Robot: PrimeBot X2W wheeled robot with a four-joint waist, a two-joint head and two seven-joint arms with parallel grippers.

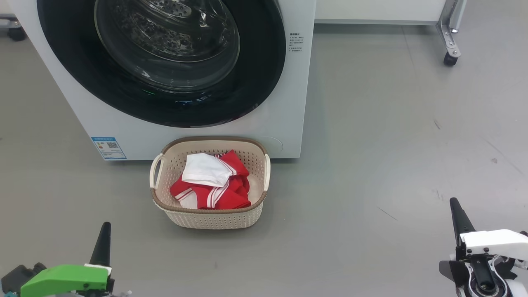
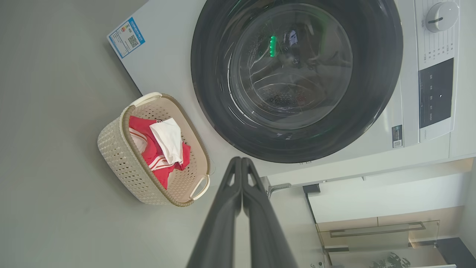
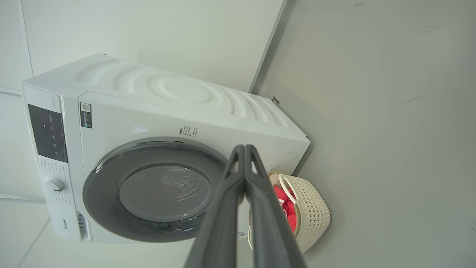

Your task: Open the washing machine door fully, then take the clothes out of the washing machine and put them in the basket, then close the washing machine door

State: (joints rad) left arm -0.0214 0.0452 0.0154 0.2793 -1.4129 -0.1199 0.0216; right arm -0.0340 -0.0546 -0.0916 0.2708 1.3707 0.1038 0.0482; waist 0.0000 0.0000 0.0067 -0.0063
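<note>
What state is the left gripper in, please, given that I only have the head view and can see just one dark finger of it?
Observer: In the left wrist view the left gripper has its jaws pressed together, with nothing between them.
Operator: Thank you. And the right gripper?
Observer: The right wrist view shows the right gripper shut and empty too.
Operator: My view crops the top of the door. Is it closed there?
Observer: In the right wrist view the washing machine door appears to lie flush against the washing machine all round.
</note>
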